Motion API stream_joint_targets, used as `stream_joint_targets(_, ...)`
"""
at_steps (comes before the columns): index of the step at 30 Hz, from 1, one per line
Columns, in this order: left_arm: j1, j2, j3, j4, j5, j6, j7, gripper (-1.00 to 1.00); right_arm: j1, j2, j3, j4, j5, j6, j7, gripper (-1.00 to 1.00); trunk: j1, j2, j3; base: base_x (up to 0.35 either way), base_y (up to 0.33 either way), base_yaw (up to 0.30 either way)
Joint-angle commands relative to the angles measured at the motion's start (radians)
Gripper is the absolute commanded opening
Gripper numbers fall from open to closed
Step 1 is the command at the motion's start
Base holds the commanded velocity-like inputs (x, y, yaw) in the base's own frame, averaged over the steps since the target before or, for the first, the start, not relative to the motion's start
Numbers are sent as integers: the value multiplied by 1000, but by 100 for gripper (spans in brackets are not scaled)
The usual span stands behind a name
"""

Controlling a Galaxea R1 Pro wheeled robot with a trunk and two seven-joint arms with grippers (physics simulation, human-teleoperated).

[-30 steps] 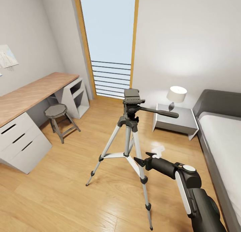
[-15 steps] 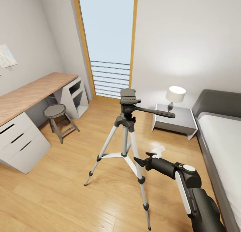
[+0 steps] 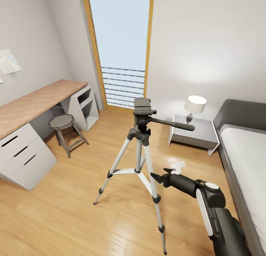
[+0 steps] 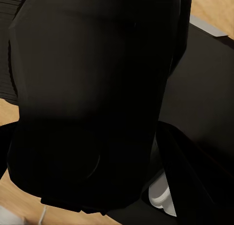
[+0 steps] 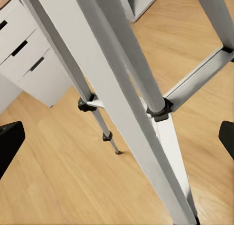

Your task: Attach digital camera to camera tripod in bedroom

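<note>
The camera tripod (image 3: 142,111) stands in the middle of the wood floor, silver legs spread, its black head bare on top and the pan handle pointing right. My right gripper (image 3: 166,171) is open at mid-leg height, just right of the nearest leg. In the right wrist view that silver leg (image 5: 122,79) runs between the fingers of the right gripper (image 5: 117,142) without touching them. In the left wrist view a chunky matte-black body, the digital camera (image 4: 92,98), sits close to the lens between dark fingers. The left gripper looks shut on it.
A wood-topped desk (image 3: 37,100) with white drawers (image 5: 29,54) runs along the left wall, with a grey stool (image 3: 62,123) before it. A white nightstand (image 3: 194,132) with a lamp (image 3: 195,104) and a grey bed (image 3: 247,152) stand at right. The tall window (image 3: 120,45) is behind.
The whole head view has shifted slightly, so the camera moved. The right gripper stays open beside the tripod leg, a touch lower and further right in the picture.
</note>
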Motion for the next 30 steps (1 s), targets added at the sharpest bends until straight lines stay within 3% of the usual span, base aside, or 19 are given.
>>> stream_joint_targets(1, -1, 0, -8, 0, 7, -1, 2, -100, -1, 1, -4, -1, 5, 6, 8, 100, 0, -2, -2, 0, -1, 192)
stream_joint_targets(9, -1, 0, -8, 0, 7, -1, 2, -100, -1, 0, -6, -1, 6, 6, 12, 100, 0, -2, -2, 0, 0, 117)
stream_joint_targets(30, -1, 0, -8, 0, 7, -1, 2, -100, -1, 1, 5, -2, 7, -12, 9, 100, 0, -2, -2, 0, 0, 6)
